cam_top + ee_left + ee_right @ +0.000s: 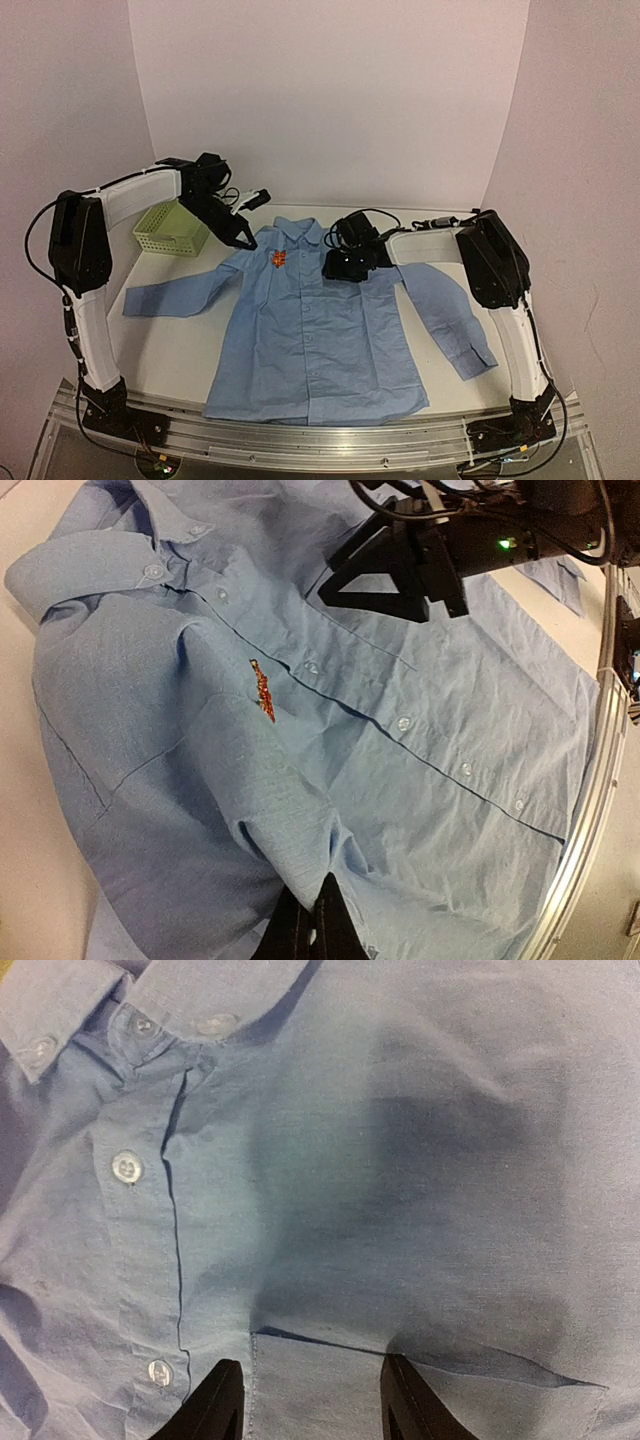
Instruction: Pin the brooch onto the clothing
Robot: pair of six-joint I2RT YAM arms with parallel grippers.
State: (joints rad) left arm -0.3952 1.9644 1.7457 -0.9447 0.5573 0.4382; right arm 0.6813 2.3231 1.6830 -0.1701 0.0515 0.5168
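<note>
White counter (170,345) holds the clothing (310,340), brooch (279,257) just below its collar (300,232). Left tool (318,920) closed, right tool (310,1400) half-open and empty; best lift away slowly.

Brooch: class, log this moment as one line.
orange-red flower-like brooch: on light blue button-up shirt | left gripper: shut on shirt | right gripper: open over shirt

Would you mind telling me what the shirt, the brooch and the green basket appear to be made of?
The shirt looks like thin woven cotton, matte, creasing softly. The brooch glints orange-red, perhaps enamel or beads; too small to tell. The basket looks like moulded plastic: a rigid open grid.
</note>
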